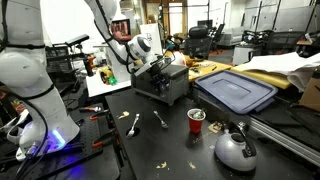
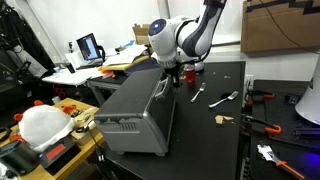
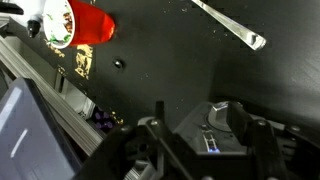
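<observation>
A grey metal toaster-like appliance (image 1: 168,86) stands on the black table and shows in both exterior views (image 2: 135,112). My gripper (image 1: 158,68) is in front of its front face. In the wrist view the gripper (image 3: 205,135) is open, its two fingers on either side of a grey knob (image 3: 224,114) on the appliance's front. The right finger is close to the knob; I cannot tell whether it touches. A small blue light glows below the knob.
A red cup (image 1: 196,120) (image 3: 85,22), a fork (image 1: 160,119) and a spoon (image 1: 134,124) lie on the table near the appliance. A silver kettle (image 1: 235,148) stands in front. A blue-lidded bin (image 1: 237,90) sits beside the appliance. A laptop (image 2: 88,47) is behind.
</observation>
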You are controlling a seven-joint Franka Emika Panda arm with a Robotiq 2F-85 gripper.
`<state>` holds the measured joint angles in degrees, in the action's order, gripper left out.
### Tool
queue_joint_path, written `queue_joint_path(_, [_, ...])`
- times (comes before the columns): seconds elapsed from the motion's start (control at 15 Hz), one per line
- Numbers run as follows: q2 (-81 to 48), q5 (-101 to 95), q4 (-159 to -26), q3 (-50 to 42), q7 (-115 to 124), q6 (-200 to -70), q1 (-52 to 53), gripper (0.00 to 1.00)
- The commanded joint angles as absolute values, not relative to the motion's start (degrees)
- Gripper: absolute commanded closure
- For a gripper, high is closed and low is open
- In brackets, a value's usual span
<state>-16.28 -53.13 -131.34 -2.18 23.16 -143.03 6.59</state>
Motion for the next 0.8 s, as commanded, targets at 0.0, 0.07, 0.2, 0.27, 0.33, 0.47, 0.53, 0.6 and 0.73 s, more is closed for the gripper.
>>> queue_joint_path(0.0, [-15.0, -43.86, -132.05, -0.42, 12.12, -144.72, 2.72, 0.02])
queue_joint_path(0.07, [-14.97, -39.79, -131.9, -0.06, 7.7, -144.85, 1.73, 0.0])
queue_joint_path(0.2, [-14.87, -31.85, -131.36, 0.58, -0.51, -143.8, 0.13, 0.0])
queue_joint_path(0.27, [-14.86, -27.98, -131.08, 0.84, -4.44, -143.21, -0.61, 0.0])
queue_joint_path(0.33, [-14.86, -24.23, -130.7, 0.97, -8.15, -142.56, -1.15, 0.0])
queue_joint_path(0.47, [-14.93, -17.02, -129.9, 1.53, -15.17, -141.23, -2.54, 0.0])
queue_joint_path(0.53, [-14.99, -13.42, -129.32, 2.0, -18.67, -140.21, -3.38, 0.0])
queue_joint_path(0.6, [-15.05, -10.48, -128.72, 2.35, -21.36, -139.03, -4.03, 0.0])
queue_joint_path(0.73, [-15.27, -5.36, -127.29, 2.85, -25.91, -136.26, -5.28, 0.0])
